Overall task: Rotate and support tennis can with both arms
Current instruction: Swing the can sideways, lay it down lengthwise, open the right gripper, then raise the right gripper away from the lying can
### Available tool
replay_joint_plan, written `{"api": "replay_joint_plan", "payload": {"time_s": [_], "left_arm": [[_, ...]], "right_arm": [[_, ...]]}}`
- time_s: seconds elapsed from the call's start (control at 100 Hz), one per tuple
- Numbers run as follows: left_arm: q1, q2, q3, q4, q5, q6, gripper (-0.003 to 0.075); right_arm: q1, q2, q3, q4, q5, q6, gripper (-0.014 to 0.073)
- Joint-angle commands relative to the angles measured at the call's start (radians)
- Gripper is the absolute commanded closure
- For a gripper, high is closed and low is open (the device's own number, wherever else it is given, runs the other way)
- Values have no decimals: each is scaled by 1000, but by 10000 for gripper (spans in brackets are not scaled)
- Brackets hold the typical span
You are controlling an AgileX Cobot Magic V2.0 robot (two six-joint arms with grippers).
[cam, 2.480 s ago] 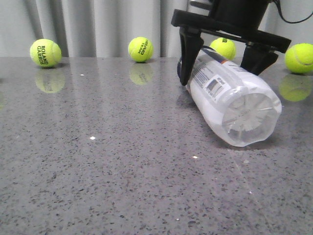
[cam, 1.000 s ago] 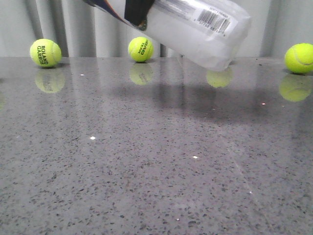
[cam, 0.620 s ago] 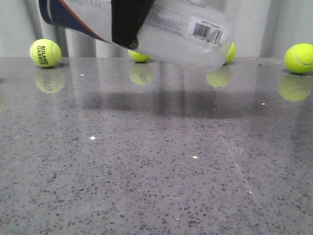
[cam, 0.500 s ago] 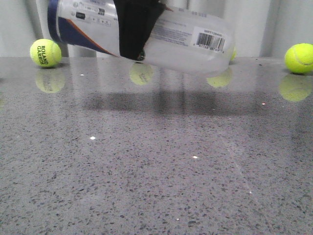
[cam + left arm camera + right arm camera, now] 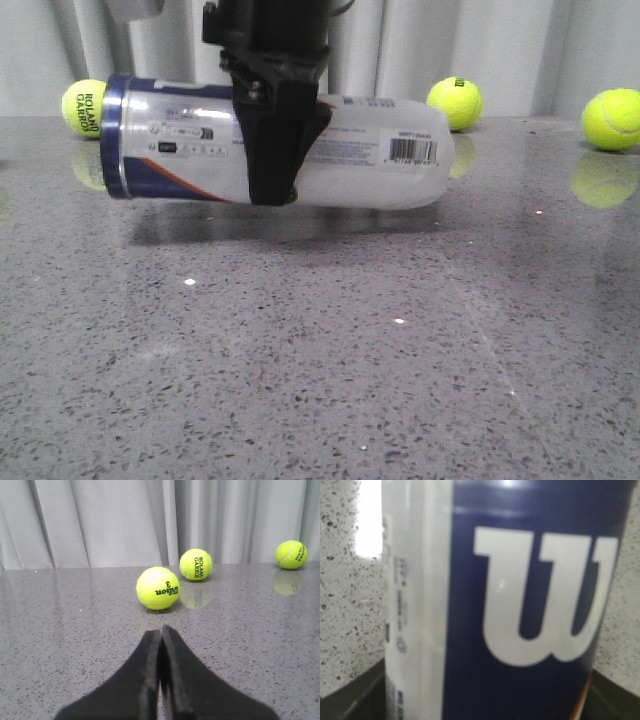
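Right gripper is being kept clamped round middle of tennis can; can is being held sideways just above table; left gripper is pressed closed, holding nothing, away from can; second-arm support not yet given.

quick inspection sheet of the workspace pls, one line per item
surface: grey speckled table, glossy
job's things: tennis can lying sideways, navy rim at the robot's left
clutter: tennis balls, including a Wilson ball and a Roland Garros ball
grippers: right hand clamped around the can's middle; left hand shut on nothing, away from the can
cables: one dark cable above the right hand
surroundings: grey curtain behind the table
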Motion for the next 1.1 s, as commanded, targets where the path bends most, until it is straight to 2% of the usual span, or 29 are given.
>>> {"api": "replay_joint_plan", "payload": {"time_s": [0.0, 0.06, 0.14, 0.69, 0.98, 1.09], "left_arm": [[-1, -32, 44, -3, -76, -9, 740], [-1, -32, 44, -3, -76, -9, 740], [-1, -32, 44, -3, -76, -9, 740], [-1, -32, 44, -3, -76, -9, 740], [-1, -32, 44, -3, -76, -9, 740], [-1, -32, 44, -3, -76, -9, 740]], "right_arm": [[4, -53, -33, -4, 49, -13, 4], [6, -53, -33, 3, 48, -13, -75], [6, -53, -33, 6, 52, -12, -50], [6, -91, -35, 6, 85, 26, -51], [6, -215, -35, -5, 85, 141, -51], [6, -270, -35, -6, 85, 252, -51]]}}
